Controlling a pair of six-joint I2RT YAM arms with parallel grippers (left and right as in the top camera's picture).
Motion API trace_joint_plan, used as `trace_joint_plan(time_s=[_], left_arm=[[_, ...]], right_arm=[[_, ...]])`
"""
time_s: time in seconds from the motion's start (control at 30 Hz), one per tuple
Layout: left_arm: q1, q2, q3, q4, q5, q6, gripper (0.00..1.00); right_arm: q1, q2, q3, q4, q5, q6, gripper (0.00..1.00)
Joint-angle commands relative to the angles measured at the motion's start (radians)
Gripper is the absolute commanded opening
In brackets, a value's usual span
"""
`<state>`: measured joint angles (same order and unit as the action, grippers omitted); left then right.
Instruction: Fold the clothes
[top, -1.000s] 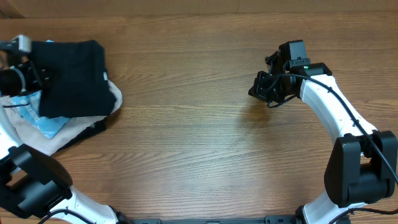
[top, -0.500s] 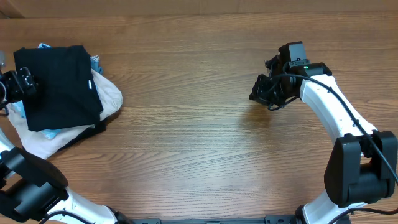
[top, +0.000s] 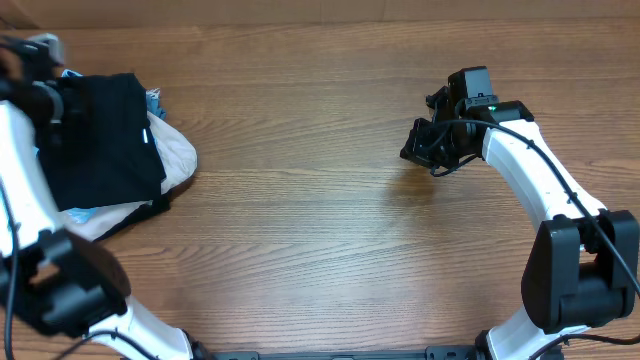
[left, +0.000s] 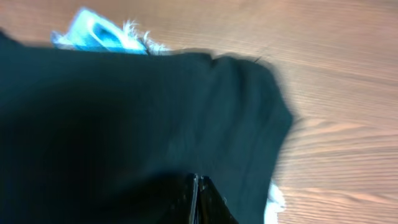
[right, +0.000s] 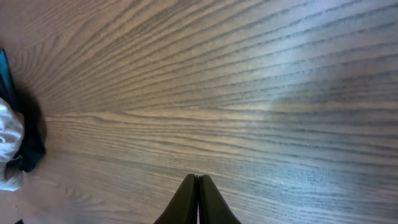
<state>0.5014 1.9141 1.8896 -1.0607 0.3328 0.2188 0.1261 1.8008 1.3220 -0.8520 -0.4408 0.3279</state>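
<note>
Clothes heaped at the far-left corner of the table (top: 300, 240): black garment (top: 105, 140) on top, beige cloth (top: 180, 150) and light blue cloth (left: 96, 31) beneath. Left gripper (left: 196, 186) high over the black garment, tips meeting (pinching fabric? too blurred to tell). Right gripper (right: 198, 186) well apart, tips pressed together above bare wood.

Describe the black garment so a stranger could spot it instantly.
Go to the far left end of the wooden table, where clothes lie heaped. The black garment lies on top, over a cream cloth and a light-blue patterned cloth; it is dark and plain.
</note>
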Motion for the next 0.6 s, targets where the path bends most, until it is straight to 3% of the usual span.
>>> trace_joint_plan(time_s=[0.0,0.17,0.3,0.37,0.4,0.43,0.47,0.57], left_arm=[[0.002,0.158,-0.105,0.071,-0.33,-0.201,0.04],[0.031,0.267,-0.105,0.071,-0.327,-0.208,0.04],[0.042,0.235,-0.088,0.063,-0.202,-0.188,0.04],[0.042,0.185,-0.054,0.039,-0.13,-0.162,0.16],[0.042,0.151,-0.026,0.018,-0.081,-0.147,0.3],[0.032,0.084,0.025,-0.022,0.043,-0.105,0.51],[0.024,0.048,0.05,-0.044,0.108,-0.075,0.57],[-0.04,-0.093,0.1,-0.128,0.256,0.036,0.62]], right_arm=[[0.002,-0.009,0.008,-0.011,-0.026,-0.011,0.05],[0.002,-0.009,0.008,-0.018,-0.025,-0.011,0.05],[0.002,-0.009,0.008,-0.016,-0.024,-0.015,0.05],[0.001,-0.011,0.009,-0.008,-0.024,-0.024,0.05],[0.0,-0.018,0.009,0.003,-0.024,-0.04,0.05],[-0.005,-0.044,0.012,0.025,-0.023,-0.08,0.05],[-0.009,-0.063,0.018,0.032,-0.019,-0.103,0.05],[-0.016,-0.153,0.051,0.031,0.045,-0.147,0.06]])
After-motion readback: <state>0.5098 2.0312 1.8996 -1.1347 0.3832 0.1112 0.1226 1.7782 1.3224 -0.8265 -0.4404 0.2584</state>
